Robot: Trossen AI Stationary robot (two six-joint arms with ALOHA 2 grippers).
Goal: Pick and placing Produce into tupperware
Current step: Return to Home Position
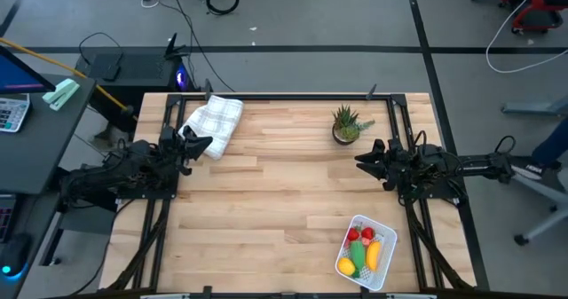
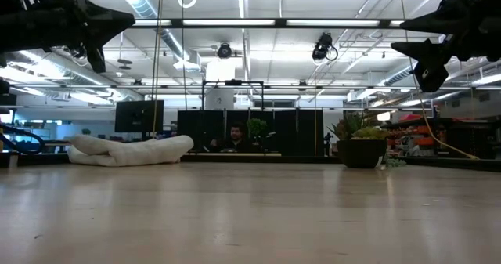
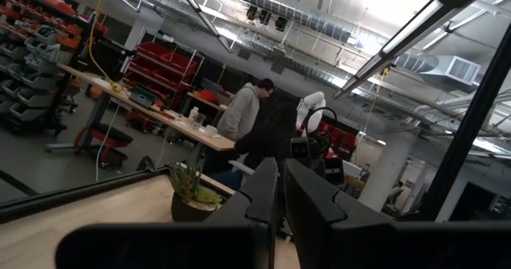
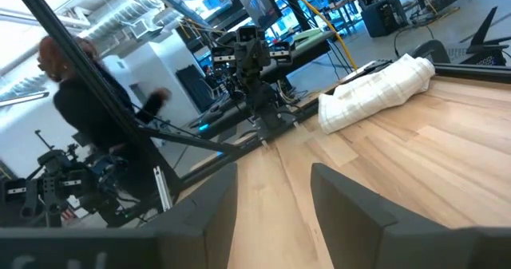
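Worktop [image 1: 266, 201]: light wood. Left hand [image 1: 202, 145]: raised over left edge, fingers pressed together. Right hand [image 1: 362, 160]: raised over right edge, fingers spread, empty. Cloth [image 1: 216, 121]: just beside left hand. Tupperware [image 1: 388, 234]: right side, well apart from both hands. Plant [image 1: 346, 126]: near right hand. Produce [image 1: 362, 250]: inside tupperware.

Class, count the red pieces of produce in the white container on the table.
2. One red piece and a second red piece lie side by side at the end of the white container nearer the potted plant. More may be hidden underneath.
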